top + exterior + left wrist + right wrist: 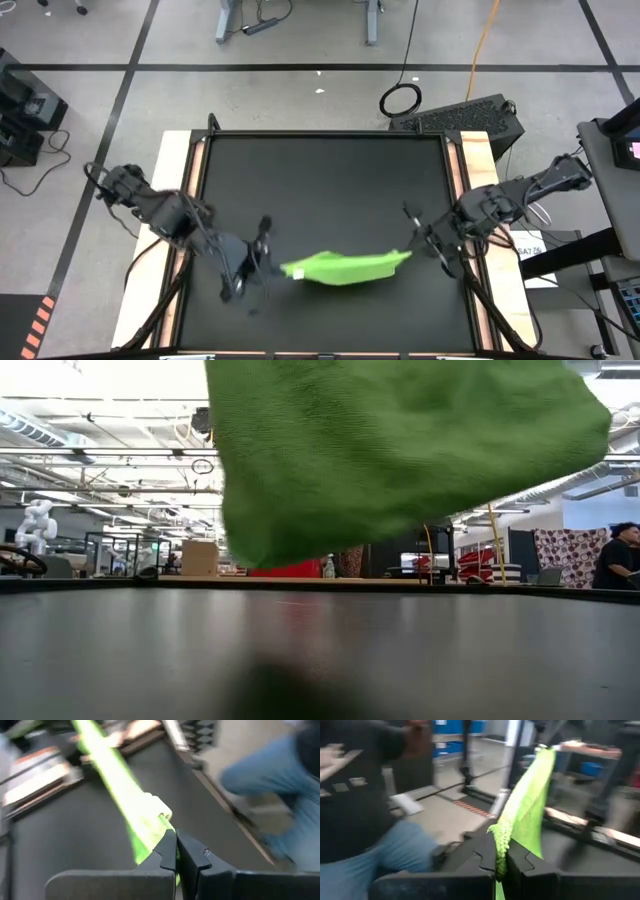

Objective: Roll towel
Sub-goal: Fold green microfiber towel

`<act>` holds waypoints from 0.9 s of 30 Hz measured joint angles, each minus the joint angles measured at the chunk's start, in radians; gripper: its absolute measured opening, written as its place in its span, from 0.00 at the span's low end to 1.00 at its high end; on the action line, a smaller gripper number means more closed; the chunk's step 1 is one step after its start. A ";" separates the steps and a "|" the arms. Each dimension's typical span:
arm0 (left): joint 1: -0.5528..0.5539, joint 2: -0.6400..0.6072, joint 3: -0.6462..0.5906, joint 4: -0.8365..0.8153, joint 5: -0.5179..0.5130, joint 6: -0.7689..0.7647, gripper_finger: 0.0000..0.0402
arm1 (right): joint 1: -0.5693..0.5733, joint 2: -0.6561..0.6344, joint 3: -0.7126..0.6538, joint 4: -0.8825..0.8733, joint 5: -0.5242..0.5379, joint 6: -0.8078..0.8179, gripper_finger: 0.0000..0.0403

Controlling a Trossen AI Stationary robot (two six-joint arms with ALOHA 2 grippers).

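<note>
The fingers of both grippers are closed on the towel (345,267): the left gripper (268,262) pinches one end, the right gripper (412,250) the other, so it hangs stretched above the black table (330,180). No roll is started yet, it seems. Counted: one table, one towel, two grippers.
</note>
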 joint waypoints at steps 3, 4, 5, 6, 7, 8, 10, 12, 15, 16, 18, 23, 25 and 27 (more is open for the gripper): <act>-0.019 0.036 -0.001 -0.009 -0.075 0.039 0.00 | 0.029 0.021 0.004 -0.017 0.022 -0.003 0.00; -0.019 0.040 -0.002 -0.023 -0.118 0.039 0.00 | 0.033 0.026 0.017 -0.052 0.079 -0.005 0.00; -0.015 0.041 -0.002 -0.034 -0.165 0.039 0.00 | 0.033 0.030 0.036 -0.088 0.147 -0.009 0.00; -0.009 0.041 -0.002 -0.046 -0.212 0.039 0.00 | 0.035 0.032 0.056 -0.138 0.235 -0.016 0.00; -0.002 0.040 -0.002 -0.061 -0.267 0.039 0.00 | 0.035 0.033 0.076 -0.189 0.339 -0.025 0.00; 0.005 0.040 -0.002 -0.073 -0.336 0.037 0.00 | 0.035 0.034 0.095 -0.226 0.446 -0.037 0.00; 0.017 0.041 -0.002 -0.084 -0.487 0.019 0.00 | 0.035 0.037 0.130 -0.253 0.658 -0.069 0.00; 0.028 0.041 -0.002 -0.090 -0.582 0.012 0.00 | 0.033 0.035 0.157 -0.258 0.736 -0.096 0.00; 0.039 0.040 -0.001 -0.063 -0.441 0.029 0.00 | 0.035 0.036 0.202 -0.258 0.604 -0.091 0.00; 0.040 0.041 -0.001 -0.053 -0.357 0.035 0.00 | 0.035 0.037 0.215 -0.258 0.520 -0.075 0.00; 0.036 0.042 -0.001 -0.032 -0.200 0.047 0.00 | 0.034 0.042 0.231 -0.261 0.327 -0.030 0.00; 0.011 0.041 -0.001 0.016 -0.011 0.104 0.00 | 0.057 0.073 0.232 -0.271 0.054 0.010 0.00; 0.006 0.038 -0.001 0.015 -0.077 0.119 0.00 | 0.068 0.081 0.232 -0.281 0.158 -0.002 0.00; 0.004 0.035 -0.001 0.014 -0.237 0.122 0.00 | 0.070 0.082 0.233 -0.301 0.340 -0.026 0.00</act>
